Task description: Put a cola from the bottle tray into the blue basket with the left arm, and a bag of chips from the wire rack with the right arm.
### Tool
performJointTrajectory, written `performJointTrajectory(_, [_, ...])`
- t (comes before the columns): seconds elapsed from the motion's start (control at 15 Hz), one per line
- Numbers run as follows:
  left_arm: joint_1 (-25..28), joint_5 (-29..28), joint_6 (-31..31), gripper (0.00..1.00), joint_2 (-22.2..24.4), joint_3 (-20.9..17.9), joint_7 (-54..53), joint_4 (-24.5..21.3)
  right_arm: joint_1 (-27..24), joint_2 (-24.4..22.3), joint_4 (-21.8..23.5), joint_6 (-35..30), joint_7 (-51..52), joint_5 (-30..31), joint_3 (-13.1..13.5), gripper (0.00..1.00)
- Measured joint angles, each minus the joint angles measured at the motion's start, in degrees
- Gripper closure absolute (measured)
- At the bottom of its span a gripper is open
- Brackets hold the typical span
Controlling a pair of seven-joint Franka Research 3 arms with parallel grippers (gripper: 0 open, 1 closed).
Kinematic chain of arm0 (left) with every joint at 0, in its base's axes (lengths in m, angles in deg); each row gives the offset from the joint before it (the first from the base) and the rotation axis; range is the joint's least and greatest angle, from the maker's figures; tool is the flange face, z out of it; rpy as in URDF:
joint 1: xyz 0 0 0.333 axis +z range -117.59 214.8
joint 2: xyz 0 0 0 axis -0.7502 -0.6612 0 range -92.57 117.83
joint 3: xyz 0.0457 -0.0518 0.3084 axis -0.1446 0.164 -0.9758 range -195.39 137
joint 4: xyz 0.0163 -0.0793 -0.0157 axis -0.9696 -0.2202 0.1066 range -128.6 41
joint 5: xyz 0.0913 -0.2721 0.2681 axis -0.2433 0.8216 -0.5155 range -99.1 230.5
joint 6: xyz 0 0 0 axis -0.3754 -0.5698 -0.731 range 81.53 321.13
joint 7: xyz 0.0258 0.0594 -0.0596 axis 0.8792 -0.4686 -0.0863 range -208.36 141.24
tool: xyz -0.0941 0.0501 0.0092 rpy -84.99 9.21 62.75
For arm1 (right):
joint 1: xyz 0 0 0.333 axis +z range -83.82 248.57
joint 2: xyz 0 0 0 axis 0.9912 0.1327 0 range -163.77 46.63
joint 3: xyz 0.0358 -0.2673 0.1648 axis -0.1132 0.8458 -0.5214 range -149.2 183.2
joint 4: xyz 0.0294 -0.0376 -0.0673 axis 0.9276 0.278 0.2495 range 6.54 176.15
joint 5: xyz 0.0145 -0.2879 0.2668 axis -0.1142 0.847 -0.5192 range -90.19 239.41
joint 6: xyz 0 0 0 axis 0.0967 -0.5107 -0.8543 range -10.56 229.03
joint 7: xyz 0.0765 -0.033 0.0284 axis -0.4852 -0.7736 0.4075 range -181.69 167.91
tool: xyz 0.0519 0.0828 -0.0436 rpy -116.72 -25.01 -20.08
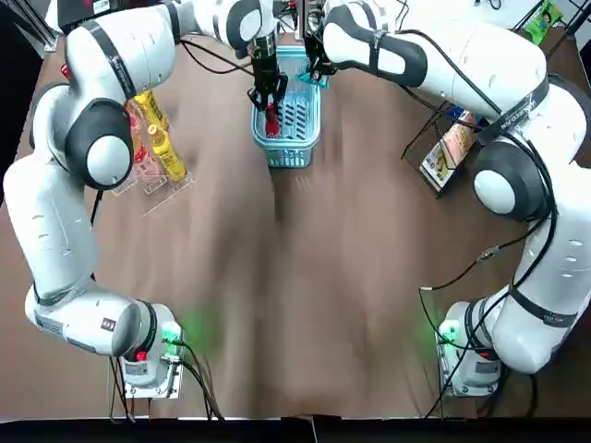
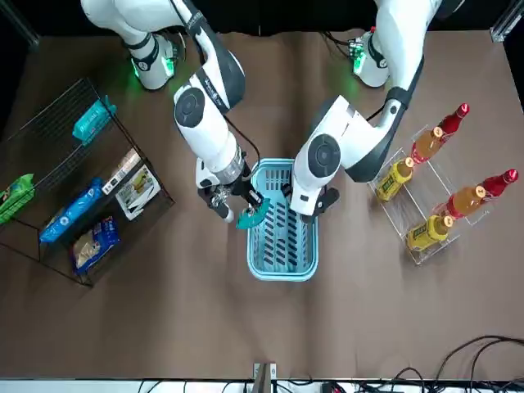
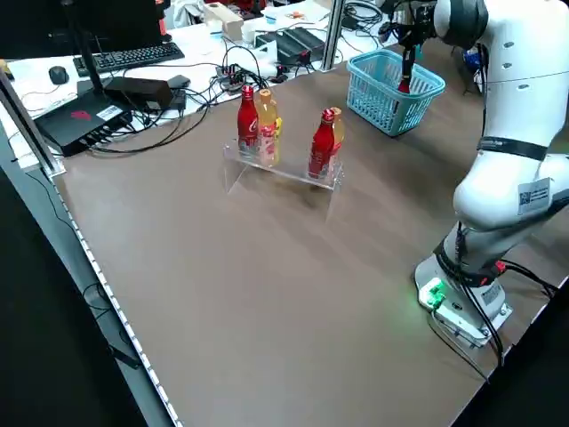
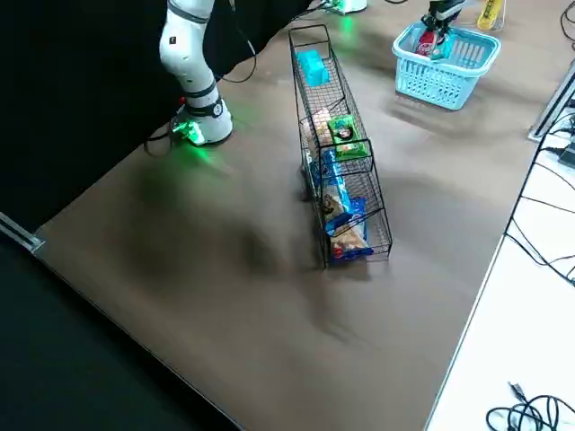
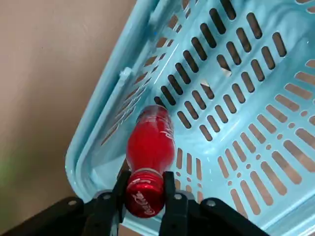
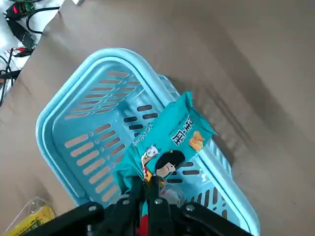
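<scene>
Standing at the table's left side, the bottle tray (image 1: 175,187) holds other bottles (image 1: 159,138), red and yellow. Right of it, at the far middle of the table, sits the blue basket (image 1: 292,155). The left gripper (image 5: 146,189) hangs over the basket's left half, its fingers closed on the red cap of the cola bottle (image 5: 150,145). The bottle is upright with its body inside the basket, close to a corner wall; whether it touches the floor cannot be told. Just beside it, the right gripper (image 6: 146,189) pinches the top edge of a teal bag of chips (image 6: 172,140), which hangs above the basket's right rim. Farther right, the wire rack (image 2: 49,135) holds more bags (image 2: 72,211).
</scene>
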Motion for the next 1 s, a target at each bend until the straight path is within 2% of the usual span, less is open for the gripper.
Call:
performJointTrajectory(0.2, [-0.18,-0.01,0.07,0.63,-0.14,0.01,0.0,0.03,0.39,0.27,-0.01,2.32,-2.5,-0.07,-0.12,0.92])
performJointTrajectory(0.4, [-0.2,-0.01,0.07,0.37,-0.13,0.01,0.0,0.38,0.66,0.8,-0.06,3.56,-4.48,-0.11,-0.42,0.92])
performJointTrajectory(0.47, [-0.19,-0.01,0.09,0.2,-0.03,0.02,0.0,0.84,0.68,1.24,-0.05,3.92,-5.94,-1.47,-0.45,0.92])
performJointTrajectory(0.6, [0.18,0.0,0.12,0.02,0.59,0.01,0.0,1.38,0.68,1.69,-0.06,5.64,-6.78,-3.87,-0.44,0.92])
performJointTrajectory(0.87, [3.42,-0.05,-0.04,0.0,4.36,-0.04,-1.63,2.17,0.69,2.36,-0.07,7.12,-7.56,-5.63,-0.48,0.92])
performJointTrajectory(1.0, [6.64,-0.13,-1.99,0.0,7.6,-0.04,-6.83,2.32,0.84,2.95,-0.07,8.81,-7.65,-5.95,-0.58,0.9])
